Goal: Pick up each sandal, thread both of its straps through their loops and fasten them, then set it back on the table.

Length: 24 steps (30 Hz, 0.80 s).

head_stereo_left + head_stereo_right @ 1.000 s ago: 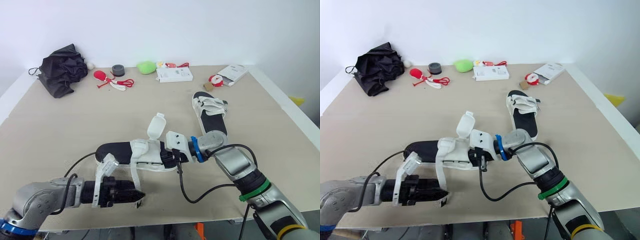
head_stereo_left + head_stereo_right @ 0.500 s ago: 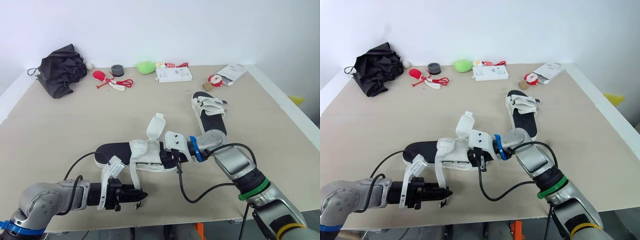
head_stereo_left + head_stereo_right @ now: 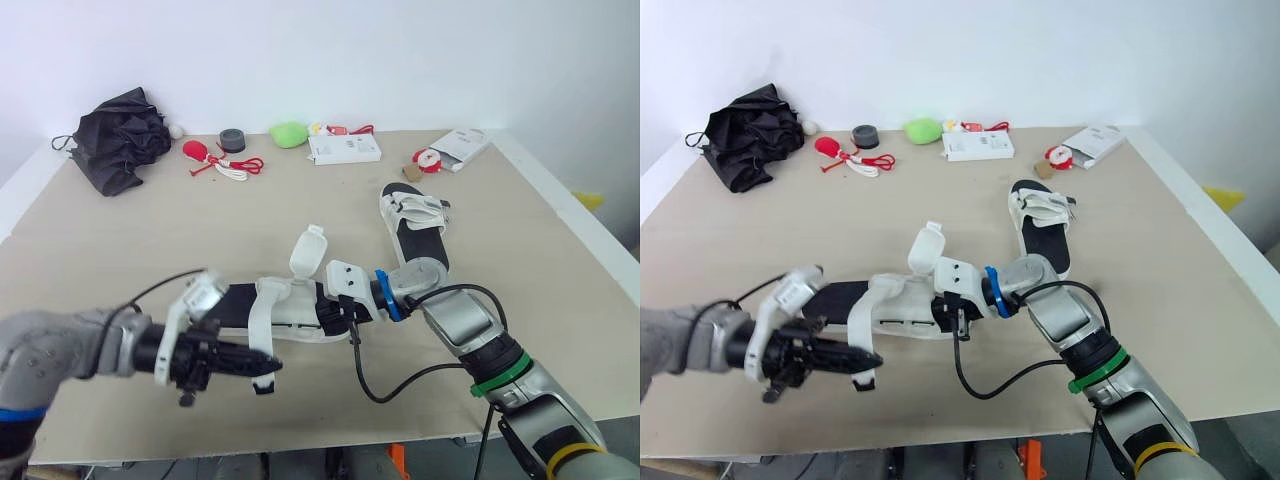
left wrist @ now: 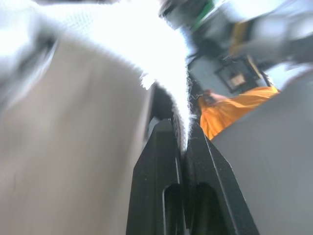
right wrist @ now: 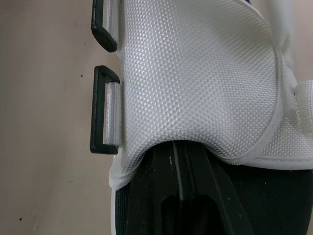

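The near sandal (image 3: 296, 307), black sole with white mesh straps, lies at the table's front middle. My right gripper (image 3: 338, 308) is shut on its white upper at the right end; the right wrist view has the fingers (image 5: 166, 196) tucked under the mesh, beside two black loops (image 5: 103, 111). My left gripper (image 3: 266, 368) is just in front of the sandal, shut on the end of a white strap (image 3: 256, 322) that runs down from it. The strap's edge (image 4: 168, 68) sits pinched between the two black fingertips. The second sandal (image 3: 416, 226) lies flat farther back on the right.
Along the far edge lie a black folded bag (image 3: 120, 135), red-and-white cords (image 3: 222, 162), a grey roll (image 3: 234, 139), a green lump (image 3: 290, 133), a white box (image 3: 346, 149) and a white packet (image 3: 463, 145). The table's front edge (image 3: 330, 440) is close under both arms.
My left gripper has shut on the strap's end and risen straight up with it, pulling the strap upward. The right gripper has kept its hold on the sandal.
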Available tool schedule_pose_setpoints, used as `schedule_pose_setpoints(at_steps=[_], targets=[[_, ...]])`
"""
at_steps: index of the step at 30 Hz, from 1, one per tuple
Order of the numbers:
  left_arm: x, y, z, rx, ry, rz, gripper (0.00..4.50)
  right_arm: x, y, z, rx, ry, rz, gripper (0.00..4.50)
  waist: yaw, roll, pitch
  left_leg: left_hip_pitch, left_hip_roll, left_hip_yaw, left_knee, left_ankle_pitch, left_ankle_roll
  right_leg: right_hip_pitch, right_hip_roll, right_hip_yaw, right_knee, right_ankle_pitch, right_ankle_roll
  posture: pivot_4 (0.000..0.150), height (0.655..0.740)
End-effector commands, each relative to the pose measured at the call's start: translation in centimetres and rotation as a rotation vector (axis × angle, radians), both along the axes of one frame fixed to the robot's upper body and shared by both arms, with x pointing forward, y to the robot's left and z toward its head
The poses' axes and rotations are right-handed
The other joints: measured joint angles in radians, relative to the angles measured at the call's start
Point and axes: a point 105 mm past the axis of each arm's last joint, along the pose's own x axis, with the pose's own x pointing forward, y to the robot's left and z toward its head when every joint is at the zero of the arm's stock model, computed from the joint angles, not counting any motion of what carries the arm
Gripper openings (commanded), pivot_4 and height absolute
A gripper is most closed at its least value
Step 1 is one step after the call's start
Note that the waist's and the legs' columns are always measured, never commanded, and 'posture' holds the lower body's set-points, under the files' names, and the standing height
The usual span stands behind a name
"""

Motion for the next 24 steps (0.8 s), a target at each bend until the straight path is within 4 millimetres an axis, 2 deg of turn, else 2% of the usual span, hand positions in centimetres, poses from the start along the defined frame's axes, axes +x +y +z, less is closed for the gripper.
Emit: schedule_pose_setpoints(at_steps=[1, 5, 7, 15, 20, 24], targets=[[2.0, 0.2, 2.0, -0.071, 0.014, 0.02, 0.03, 0.1, -1.7, -4.4, -0.153, 0.091, -0.079, 0.0, -0.002, -0.003, 0.0, 0.0, 0.0, -0.002, 0.0, 0.001, 0.001, 0.001, 0.002, 0.0, 0.0, 0.0, 0.0, 0.15, 0.74], [5.7, -0.1, 0.8, -0.002, -0.018, 0.11, 0.03, 0.3, -1.6, -4.3, -0.146, 0.084, -0.081, 0.0, -0.006, -0.004, 0.0, 0.001, -0.002, -0.005, 0.0, 0.001, 0.001, 0.004, 0.007, 0.005, 0.0, 0.0, 0.0, 0.15, 0.74], [6.8, -0.2, 0.3, 0.017, -0.011, 0.126, 0.03, 0.3, -1.6, -4.2, -0.144, 0.083, -0.082, 0.0, -0.006, -0.004, 0.0, 0.001, -0.001, -0.005, 0.0, 0.0, 0.0, 0.004, 0.01, 0.007, 0.0, 0.0, 0.0, 0.15, 0.74], [7.5, -0.5, -0.4, 0.037, -0.023, 0.068, 0.03, 0.4, -1.6, -4.2, -0.143, 0.083, -0.086, 0.0, -0.006, -0.004, 0.0, 0.001, 0.001, -0.006, -0.001, 0.0, 0.0, 0.002, 0.013, 0.009, 0.001, 0.001, -0.002, 0.15, 0.74], [8.0, -1.1, -2.1, 0.098, -0.012, 0.038, 0.03, 0.1, -1.7, -4.2, -0.135, 0.084, -0.101, 0.0, -0.005, -0.004, 0.0, 0.001, 0.0, -0.007, -0.001, 0.0, 0.0, 0.002, 0.013, 0.01, 0.001, 0.001, -0.002, 0.15, 0.74], [8.4, -1.3, -2.4, 0.099, -0.035, 0.047, 0.03, 0.0, -1.8, -4.2, -0.133, 0.084, -0.104, 0.0, -0.005, -0.004, 0.0, 0.001, 0.0, -0.007, -0.001, 0.0, 0.0, 0.002, 0.013, 0.011, 0.001, 0.001, -0.002, 0.15, 0.74]])
